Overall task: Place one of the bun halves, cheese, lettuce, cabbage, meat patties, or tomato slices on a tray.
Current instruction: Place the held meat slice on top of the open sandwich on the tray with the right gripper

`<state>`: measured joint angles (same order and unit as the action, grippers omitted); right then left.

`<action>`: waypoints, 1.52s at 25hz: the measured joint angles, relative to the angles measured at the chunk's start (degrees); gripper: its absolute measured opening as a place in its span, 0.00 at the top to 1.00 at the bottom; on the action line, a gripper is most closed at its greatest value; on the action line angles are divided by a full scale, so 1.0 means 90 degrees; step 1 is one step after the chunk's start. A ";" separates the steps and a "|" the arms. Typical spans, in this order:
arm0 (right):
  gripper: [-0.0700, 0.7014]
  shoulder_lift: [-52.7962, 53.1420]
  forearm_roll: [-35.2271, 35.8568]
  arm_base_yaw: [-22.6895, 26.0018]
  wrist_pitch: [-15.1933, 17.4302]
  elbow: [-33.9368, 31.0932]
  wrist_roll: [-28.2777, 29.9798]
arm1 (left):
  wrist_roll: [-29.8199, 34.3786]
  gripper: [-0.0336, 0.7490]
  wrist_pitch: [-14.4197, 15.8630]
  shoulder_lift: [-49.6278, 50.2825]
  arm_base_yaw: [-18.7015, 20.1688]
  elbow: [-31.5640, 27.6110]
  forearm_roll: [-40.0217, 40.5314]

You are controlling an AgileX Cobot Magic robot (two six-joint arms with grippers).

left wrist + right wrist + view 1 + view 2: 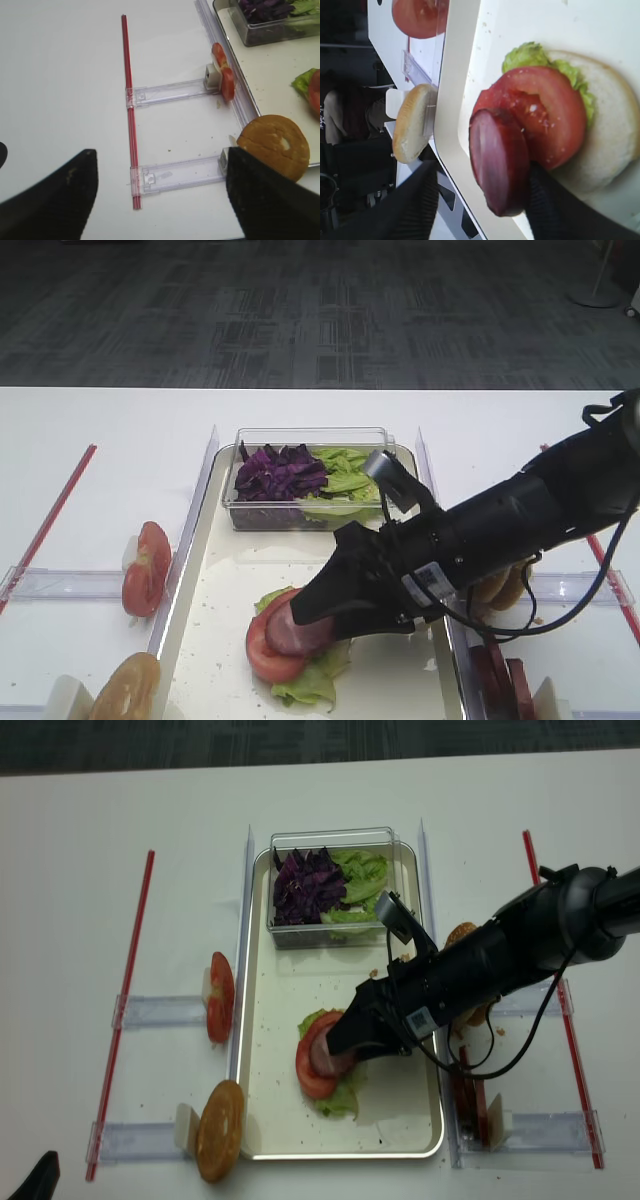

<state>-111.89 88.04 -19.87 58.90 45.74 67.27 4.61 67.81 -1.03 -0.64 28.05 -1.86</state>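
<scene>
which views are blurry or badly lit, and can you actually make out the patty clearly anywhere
Right wrist: the meat patty is large and fairly sharp between the dark fingers, with small wet glints on the tomato slice; the background at left is dark. Left wrist: evenly lit, the fingers a soft black blur. Both exterior views: even, soft light; the right gripper is a dark mass half-hiding the patty.

a dark reddish-brown meat patty [499, 160] with a pinkish face, a bright red tomato slice [545, 115], light green lettuce [532, 55], purple cabbage [278, 472], a cream-white tray [225, 540].
</scene>
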 joint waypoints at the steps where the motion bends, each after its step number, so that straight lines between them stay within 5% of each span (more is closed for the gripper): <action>1: 0.36 0.0013 0.0000 0.0000 0.0000 0.0000 0.0000 | 0.0000 0.33 0.0000 0.0000 0.0000 0.0000 0.0000; 16: 0.36 0.0248 -0.0240 0.0000 0.0000 0.0000 -0.0281 | 0.0000 0.33 0.0000 0.0000 0.0000 0.0000 0.0000; 38: 0.30 0.0594 -0.0694 0.0000 -0.0488 0.0000 -0.0360 | 0.0000 0.33 0.0000 0.0000 0.0000 0.0000 0.0000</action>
<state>-106.55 81.80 -19.87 54.50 45.74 64.03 4.61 67.81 -1.03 -0.64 28.05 -1.86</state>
